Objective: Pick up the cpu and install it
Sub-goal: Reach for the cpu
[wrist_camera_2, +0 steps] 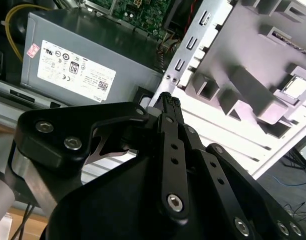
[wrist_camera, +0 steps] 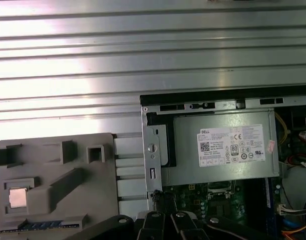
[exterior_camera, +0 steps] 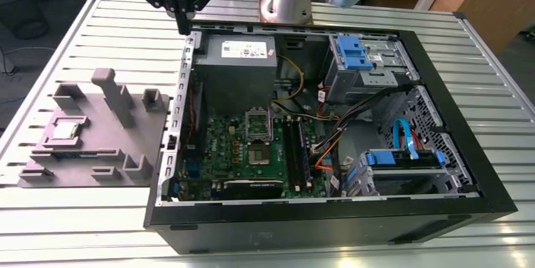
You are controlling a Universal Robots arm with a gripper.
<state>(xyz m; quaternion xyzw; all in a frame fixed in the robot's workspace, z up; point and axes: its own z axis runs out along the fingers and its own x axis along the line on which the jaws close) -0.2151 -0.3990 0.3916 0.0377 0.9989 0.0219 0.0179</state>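
The cpu is a small silver-grey square lying in a recess of the grey holder tray, to the exterior view's left of the open computer case. It also shows in both wrist views, as the cpu and the cpu. My black gripper hangs above the case's far corner near the grey power-supply box, well away from the cpu. The gripper is shut with nothing between its fingers. The green circuit board lies inside the case.
The grey holder tray carries upright blocks. The case holds black memory slots, bundled cables, and blue drive brackets. Everything stands on a ribbed metal table.
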